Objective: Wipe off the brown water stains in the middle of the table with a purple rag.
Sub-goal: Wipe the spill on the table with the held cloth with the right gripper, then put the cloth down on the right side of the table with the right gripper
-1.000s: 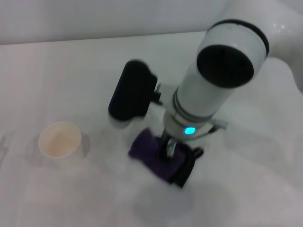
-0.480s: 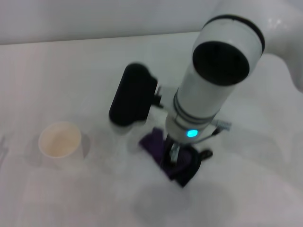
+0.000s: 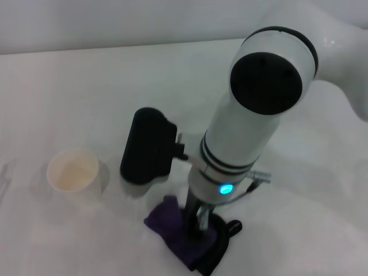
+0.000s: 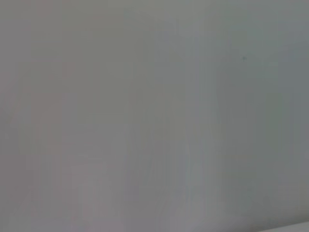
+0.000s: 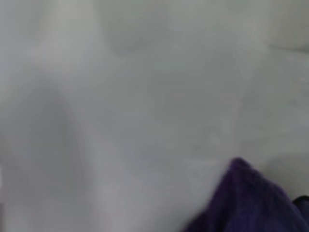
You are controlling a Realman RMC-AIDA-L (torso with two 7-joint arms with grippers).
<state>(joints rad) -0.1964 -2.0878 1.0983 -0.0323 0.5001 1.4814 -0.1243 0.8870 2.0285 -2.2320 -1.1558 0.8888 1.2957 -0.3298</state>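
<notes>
Purple rag (image 3: 175, 230) is lying bunched on the white desk (image 3: 86, 86) near the front edge of your head view, black edging and small loop showing on its right side. The right hand (image 3: 195, 221) is down on the middle of the rag, dragging it across the desk; its fingers are pressing into the cloth, but the wrist housing is covering them, so you cannot tell how far apart they are standing or whether they are actually pinching the fabric. A cyan light is glowing on the wrist just above the rag. The big white forearm is running up and to the right out of the view, with a black box-shaped module sticking out on its left side, hanging over the desk between the rag and the cup. Your right wrist view is showing one purple corner of the rag (image 5: 251, 203) against bare pale desk surface. No brown stain is making itself out on the desk around the rag; if it is under the cloth or the arm, you cannot tell. A white paper cup (image 3: 73, 173) is standing upright well to the left of the rag, tan inside. The left wrist view is giving only a blank grey field, and the left hand is not appearing anywhere.
</notes>
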